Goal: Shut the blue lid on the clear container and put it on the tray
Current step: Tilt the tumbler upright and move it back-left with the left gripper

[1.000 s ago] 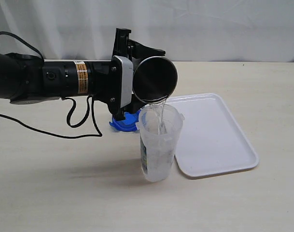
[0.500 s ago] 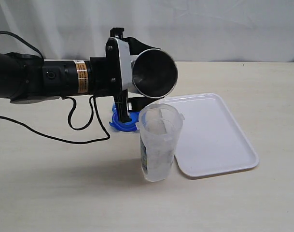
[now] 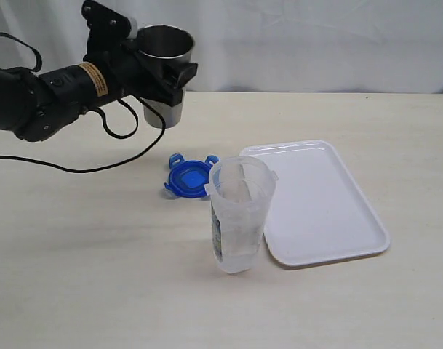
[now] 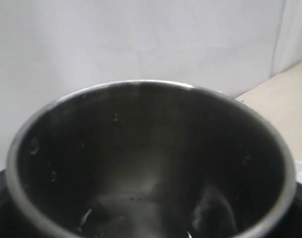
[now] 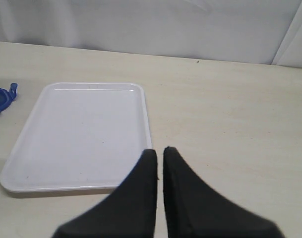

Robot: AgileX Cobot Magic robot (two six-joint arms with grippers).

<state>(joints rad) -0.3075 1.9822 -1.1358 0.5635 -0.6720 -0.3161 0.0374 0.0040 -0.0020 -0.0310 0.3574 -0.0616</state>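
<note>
The clear container (image 3: 240,215) stands uncovered mid-table with water in it, touching the tray's near left edge. Flat on the table just behind and left of it lies the blue lid (image 3: 189,177), whose edge also shows in the right wrist view (image 5: 1,99). To the right lies the white tray (image 3: 330,203), bare, also seen from the right wrist (image 5: 81,129). My left gripper (image 3: 165,76) is raised at the back left, shut on an upright steel cup (image 3: 163,45) whose dark inside fills the left wrist view (image 4: 151,163). My right gripper (image 5: 160,151) is shut and empty, held up well short of the tray.
A black cable (image 3: 76,169) trails over the table at the left under the left arm. A white curtain (image 3: 316,43) hangs behind the table's far edge.
The left arm has turned the steel cup from tipped over the clear container back to upright and carried it to the back left. The pouring has stopped.
</note>
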